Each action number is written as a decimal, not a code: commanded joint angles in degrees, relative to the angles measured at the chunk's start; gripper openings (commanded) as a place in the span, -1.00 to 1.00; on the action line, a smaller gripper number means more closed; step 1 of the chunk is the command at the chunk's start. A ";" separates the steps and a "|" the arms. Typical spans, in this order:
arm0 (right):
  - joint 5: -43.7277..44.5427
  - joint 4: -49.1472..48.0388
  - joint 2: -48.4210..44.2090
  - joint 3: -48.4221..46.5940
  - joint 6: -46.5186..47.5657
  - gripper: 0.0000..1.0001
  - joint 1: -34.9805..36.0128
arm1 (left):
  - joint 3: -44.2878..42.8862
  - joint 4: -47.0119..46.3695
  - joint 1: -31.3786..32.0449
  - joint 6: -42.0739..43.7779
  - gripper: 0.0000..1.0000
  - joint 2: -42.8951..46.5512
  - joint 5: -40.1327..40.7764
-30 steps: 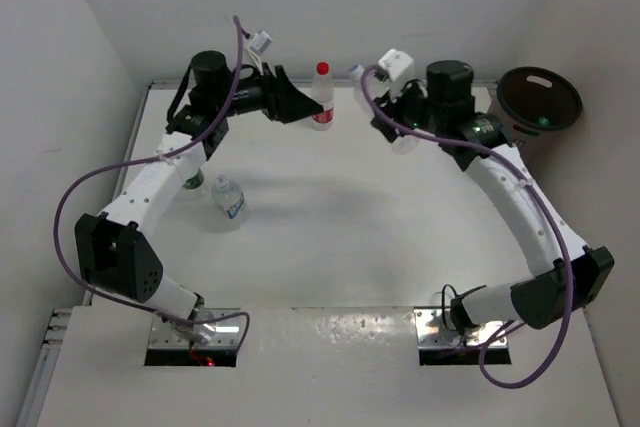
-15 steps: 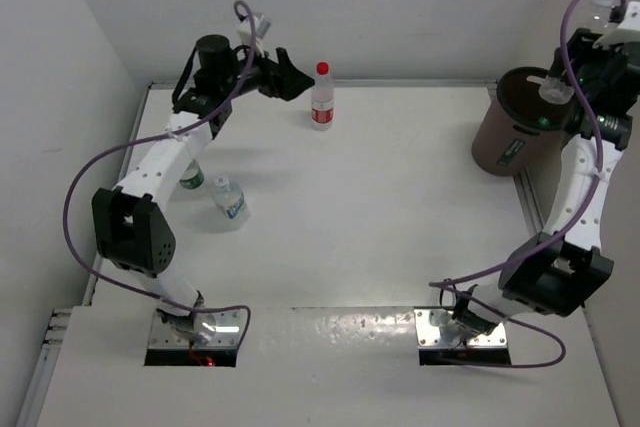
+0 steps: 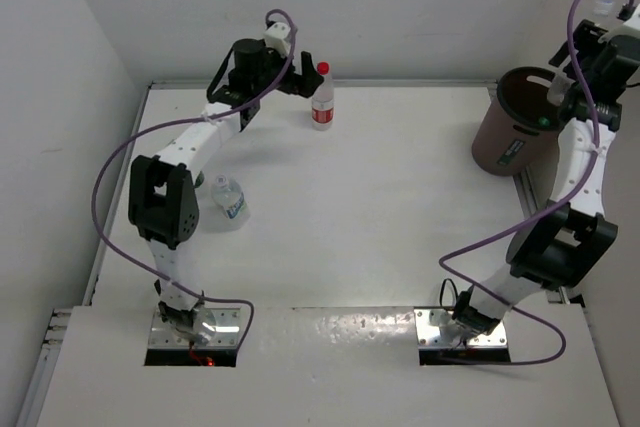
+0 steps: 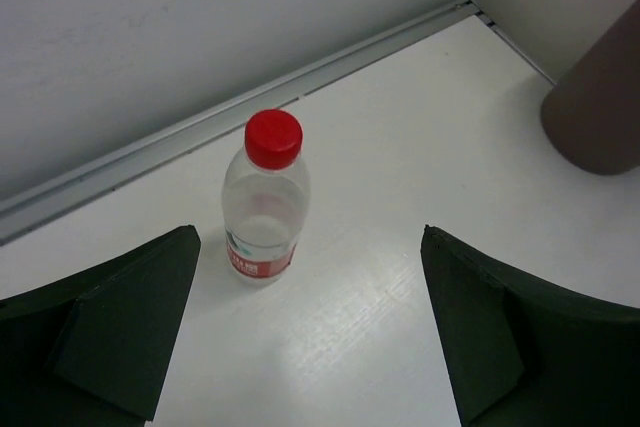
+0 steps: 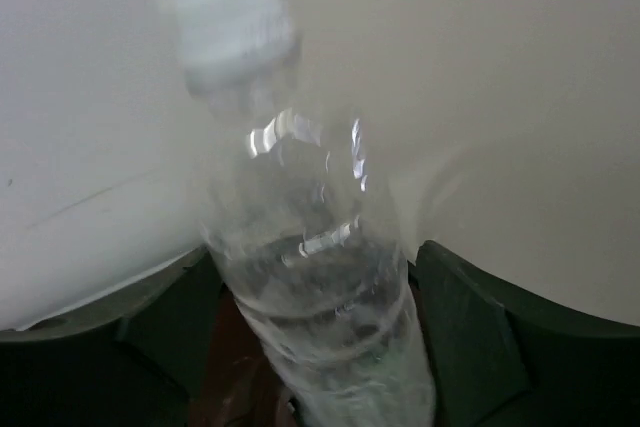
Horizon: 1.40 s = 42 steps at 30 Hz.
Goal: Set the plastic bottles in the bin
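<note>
A clear plastic bottle with a white cap (image 5: 300,207) stands blurred between the fingers of my right gripper (image 5: 312,282). The jaws are parted, with narrow gaps on both sides of it. From above, this bottle (image 3: 556,93) and my right gripper (image 3: 574,87) are over the mouth of the brown bin (image 3: 508,143). A red-capped bottle (image 4: 264,202) stands upright near the back wall. My left gripper (image 4: 308,247) is wide open just short of it and holds nothing. Another clear bottle (image 3: 229,199) stands on the left of the table.
The bin (image 4: 600,97) stands in the back right corner, against the side wall. The back wall and its rail (image 4: 150,152) run right behind the red-capped bottle (image 3: 321,97). My left arm (image 3: 190,152) reaches along the table's left side.
My right gripper has carried the white-capped bottle from mid-table to over the bin, and its jaws have parted. My left gripper has moved toward the back wall, closer to the red-capped bottle.
</note>
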<state>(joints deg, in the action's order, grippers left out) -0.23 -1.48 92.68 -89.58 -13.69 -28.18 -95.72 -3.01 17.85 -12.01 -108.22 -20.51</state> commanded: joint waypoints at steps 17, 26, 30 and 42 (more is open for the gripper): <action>-10.73 0.42 -11.73 4.40 -3.62 0.72 1.64 | -21.35 -5.34 5.62 9.55 0.97 -23.78 15.59; -26.39 4.19 -18.76 11.88 2.08 0.75 5.41 | -18.54 -8.51 3.77 2.97 -0.31 -18.89 3.75; -32.80 6.13 -20.17 13.72 4.46 0.75 9.19 | -15.21 -10.52 2.73 -3.44 -0.53 -11.43 -5.83; -35.54 16.76 -18.59 12.51 17.21 0.89 35.47 | 3.69 -18.08 7.46 -26.83 -0.61 8.90 -25.62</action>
<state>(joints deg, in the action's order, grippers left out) -34.15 13.80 73.52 -73.58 0.30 3.99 -94.26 -16.73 22.74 -32.12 -102.30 -39.46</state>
